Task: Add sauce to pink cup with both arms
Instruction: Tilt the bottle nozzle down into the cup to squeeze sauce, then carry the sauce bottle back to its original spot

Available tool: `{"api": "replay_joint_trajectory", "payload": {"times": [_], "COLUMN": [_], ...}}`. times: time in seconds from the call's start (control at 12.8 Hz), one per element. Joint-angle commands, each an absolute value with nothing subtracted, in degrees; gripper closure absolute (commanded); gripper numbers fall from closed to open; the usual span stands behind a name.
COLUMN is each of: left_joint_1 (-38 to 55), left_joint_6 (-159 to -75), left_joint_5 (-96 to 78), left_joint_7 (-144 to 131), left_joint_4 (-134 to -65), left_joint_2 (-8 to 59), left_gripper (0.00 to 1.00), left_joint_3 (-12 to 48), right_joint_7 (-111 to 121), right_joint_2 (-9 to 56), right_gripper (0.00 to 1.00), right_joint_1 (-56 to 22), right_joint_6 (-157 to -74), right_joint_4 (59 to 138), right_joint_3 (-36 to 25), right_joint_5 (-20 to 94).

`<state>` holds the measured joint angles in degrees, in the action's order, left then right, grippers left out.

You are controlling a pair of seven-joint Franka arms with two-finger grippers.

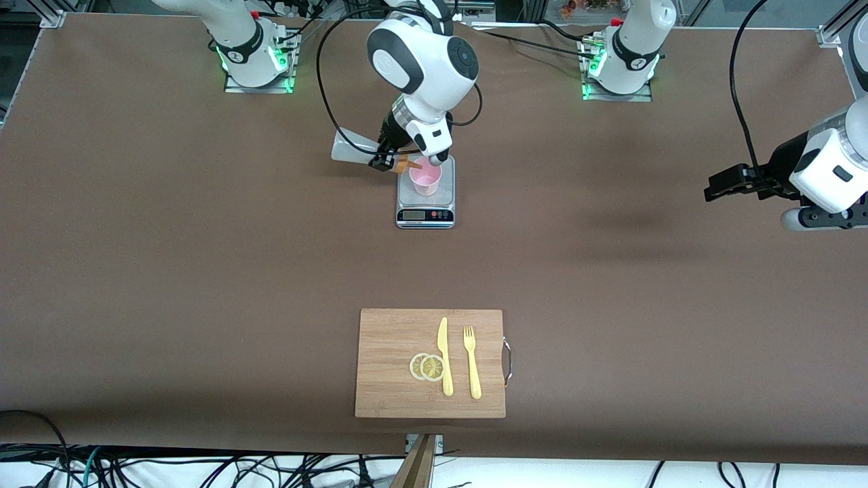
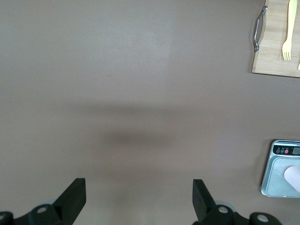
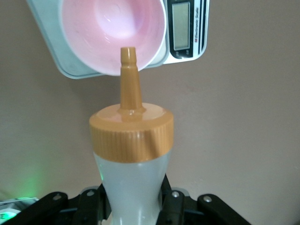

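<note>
Right tool (image 1: 385, 161) clamped on bottle (image 1: 354, 148), tipped, nozzle over cup (image 1: 426, 179) on scale (image 1: 425, 207). Left tool (image 1: 724, 184) spread wide, waiting over bare desk (image 1: 610, 271).

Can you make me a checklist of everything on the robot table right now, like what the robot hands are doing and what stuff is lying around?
Surface: brown table, bare around the things.
Job's things: sauce bottle tipped on its side, orange nozzle pointing at the pink cup; cup stands on the scale.
Clutter: cutting board nearer the front camera, holding lemon slices, a knife and a fork.
Grippers: right gripper shut on the sauce bottle beside the cup; left gripper open, waiting over bare table at the left arm's end.
Cables: black cable looping off the right arm; more below the table's edge.
Surroundings: arm bases with green lights.
</note>
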<state>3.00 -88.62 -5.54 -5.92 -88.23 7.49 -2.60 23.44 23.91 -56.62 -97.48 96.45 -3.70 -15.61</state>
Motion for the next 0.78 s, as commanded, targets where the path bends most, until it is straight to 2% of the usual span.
{"api": "replay_joint_trajectory", "payload": {"times": [0.0, 0.16, 0.7], "left_joint_1": [2.55, 2.55, 2.55], "left_joint_6": [-88.15, -88.15, -88.15], "left_joint_5": [-4.92, -4.92, -4.92], "left_joint_7": [-4.57, -4.57, -4.57], "left_joint_4": [-87.27, -87.19, -87.19], "left_joint_2": [7.73, 7.73, 7.73], "left_gripper": [0.0, 0.0, 0.0], "left_joint_3": [-2.29, -2.29, -2.29], "right_joint_7": [30.12, 37.57, 70.18], "right_joint_2": [19.35, 17.5, 16.08], "right_gripper": [0.86, 0.86, 0.85], "right_joint_1": [-53.71, -52.91, -52.13], "right_joint_6": [-98.0, -98.87, -98.62], "right_joint_4": [96.86, 96.86, 96.94], "right_joint_3": [-3.95, -7.1, -28.36], "right_joint_5": [-9.77, -3.81, 21.5]}}
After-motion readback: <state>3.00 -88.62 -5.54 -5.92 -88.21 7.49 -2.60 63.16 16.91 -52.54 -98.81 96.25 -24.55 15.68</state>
